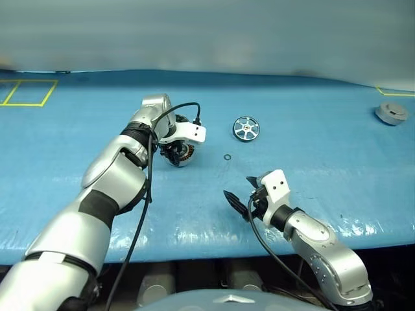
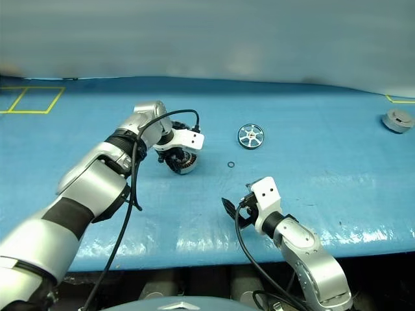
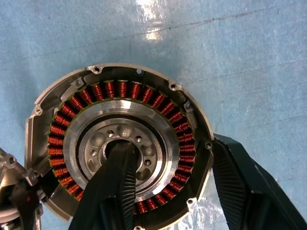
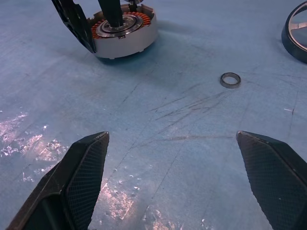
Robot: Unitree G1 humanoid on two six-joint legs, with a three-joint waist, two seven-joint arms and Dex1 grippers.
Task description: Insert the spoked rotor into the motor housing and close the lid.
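Note:
The motor housing (image 1: pixel 182 154) lies open side up on the blue table, its copper windings (image 3: pixel 120 89) and silver hub plain in the left wrist view. My left gripper (image 1: pixel 175 153) points down onto it, one finger in the hub's centre hole and the other against the outer rim, shut on that side of the housing. The spoked rotor (image 1: pixel 246 128) lies flat to the right of the housing, untouched. The lid (image 1: pixel 391 114) sits far off at the back right. My right gripper (image 1: pixel 241 190) hovers open near the table's front, holding nothing.
A tiny dark ring (image 1: pixel 227 157) lies on the blue sheet between the housing and my right gripper. Yellow tape (image 1: pixel 29 92) marks a square at the back left. The table's front edge (image 1: pixel 259 249) runs just below my right arm.

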